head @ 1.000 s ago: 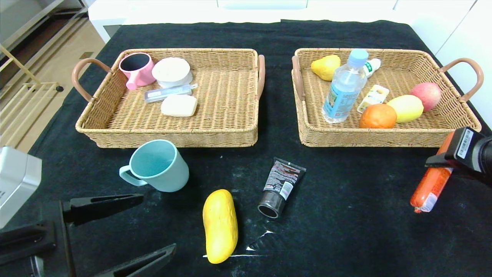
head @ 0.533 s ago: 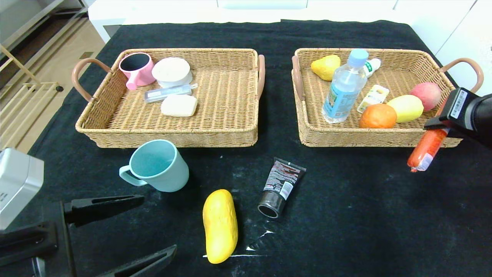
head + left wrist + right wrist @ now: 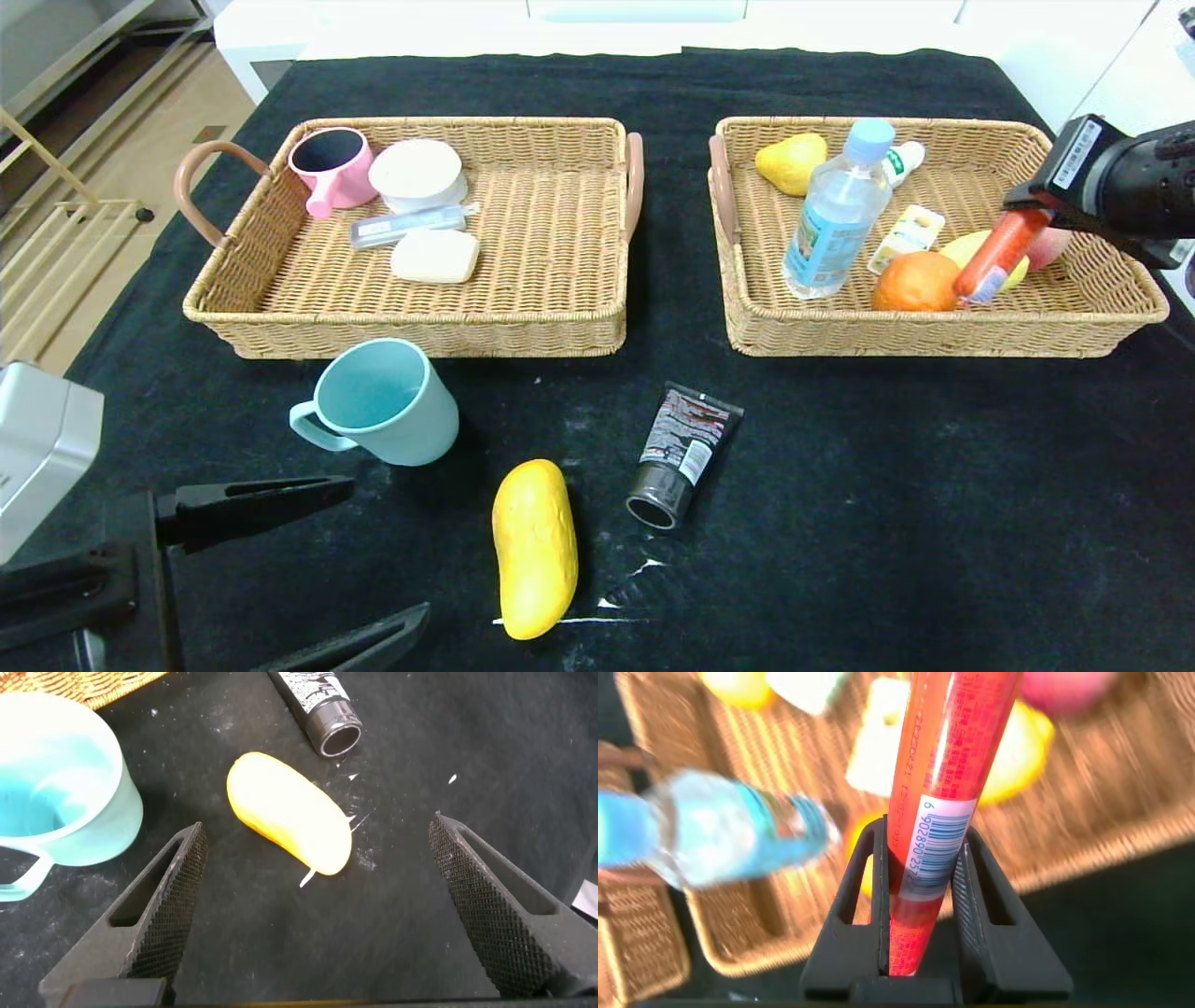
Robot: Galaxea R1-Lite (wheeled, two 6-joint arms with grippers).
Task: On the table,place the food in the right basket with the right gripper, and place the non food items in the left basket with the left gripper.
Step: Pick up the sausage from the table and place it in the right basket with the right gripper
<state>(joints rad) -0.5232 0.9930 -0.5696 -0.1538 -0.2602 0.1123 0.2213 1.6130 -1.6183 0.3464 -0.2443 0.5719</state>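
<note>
Wicker weave fills the far half of the black-clothed table [image 3: 597, 84], where 2 baskets sit side by side. Over the right basket [image 3: 1102, 313], the right gripper [image 3: 1032, 213] holds a red sausage stick [image 3: 991, 257], its fingers [image 3: 862, 896] clamped around the middle. The stick hangs tilted, its lower end above the orange [image 3: 917, 282] and the yellow lemon-like fruit [image 3: 971, 245], off the basket floor. Also in that basket are a clear water bottle [image 3: 834, 219] with a blue cap, a yellow pear [image 3: 791, 161], a reddish apple [image 3: 1053, 245] partly hidden by the gripper, a small yellow-and-white packet [image 3: 907, 238] and a small white bottle [image 3: 901, 159].

The left basket [image 3: 420, 329] contains a pink cup [image 3: 331, 168], a white round container [image 3: 416, 175], a clear slim case [image 3: 406, 226] and a white soap bar [image 3: 435, 256].

On the cloth near the robot lie a teal mug [image 3: 383, 401], a yellow mango [image 3: 534, 546] and a black tube [image 3: 683, 453], each apart from the others. The left gripper [image 3: 322, 919] hangs low over the near left edge of the table, fingers wide apart, with the mango between them in the wrist view and touching neither.
</note>
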